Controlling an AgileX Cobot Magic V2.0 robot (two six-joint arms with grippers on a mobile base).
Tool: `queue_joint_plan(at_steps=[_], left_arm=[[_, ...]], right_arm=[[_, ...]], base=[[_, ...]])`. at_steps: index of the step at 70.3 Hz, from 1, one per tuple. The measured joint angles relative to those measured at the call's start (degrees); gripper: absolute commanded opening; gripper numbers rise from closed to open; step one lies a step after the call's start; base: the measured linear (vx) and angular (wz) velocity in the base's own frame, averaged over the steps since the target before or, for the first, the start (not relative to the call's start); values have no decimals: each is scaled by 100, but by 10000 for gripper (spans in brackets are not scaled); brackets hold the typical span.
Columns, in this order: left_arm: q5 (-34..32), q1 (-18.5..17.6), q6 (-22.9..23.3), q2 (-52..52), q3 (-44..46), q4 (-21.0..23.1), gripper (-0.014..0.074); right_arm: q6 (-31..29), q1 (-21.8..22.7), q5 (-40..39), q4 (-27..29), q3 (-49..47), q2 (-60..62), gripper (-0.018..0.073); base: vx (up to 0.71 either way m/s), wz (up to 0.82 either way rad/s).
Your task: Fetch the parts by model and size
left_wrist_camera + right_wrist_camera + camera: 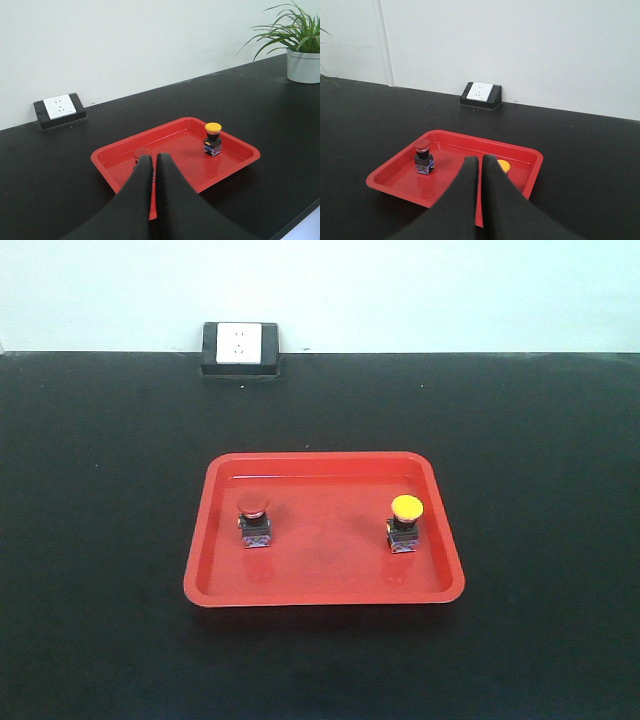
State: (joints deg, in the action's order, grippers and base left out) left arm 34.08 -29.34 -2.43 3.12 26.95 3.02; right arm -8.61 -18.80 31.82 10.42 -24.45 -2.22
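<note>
Left pincer (154,160) hides most of red-capped switch (142,152); right pincer (481,161) covers yellow-capped switch (504,165) base; plant (295,30) cut off at frame edge.

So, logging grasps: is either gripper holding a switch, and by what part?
Neither. The left gripper and right gripper are shut on nothing; both switches stand in the red tray.

i read this as a lab: long black worktop (100,540), bare white wall (520,40), surface-mounted socket box (240,348), potted plant (300,50).
</note>
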Motion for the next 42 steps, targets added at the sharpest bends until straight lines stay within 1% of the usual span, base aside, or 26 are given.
queue_joint_plan(at_steps=[15,20,24,28,29,34,42], left_arm=[[-9,7,0,0,-51,-31,-7],[-196,132,-7,0,-173,-178,-7],[-467,351,-7,-12,-414,-302,-7],[-766,682,-13,-48,-708,-365,-7],[-839,721,-13,-56,-788,-365,-7],[-1235,1148,-13,-137,-1196,-370,-7],[-1678,1687,-13,-331,-1824,-359,-7]], right_arm=[[0,0,4,0,0,1,-10],[0,0,4,0,0,1,-10],[0,0,6,0,0,1,-10],[0,0,11,0,0,1,-10],[0,0,11,0,0,1,-10],[0,0,11,0,0,1,-10],[0,0,11,0,0,1,-10]], base=[[0,0],[0,0],[0,0],[0,0],[0,0],[0,0],[0,0]])
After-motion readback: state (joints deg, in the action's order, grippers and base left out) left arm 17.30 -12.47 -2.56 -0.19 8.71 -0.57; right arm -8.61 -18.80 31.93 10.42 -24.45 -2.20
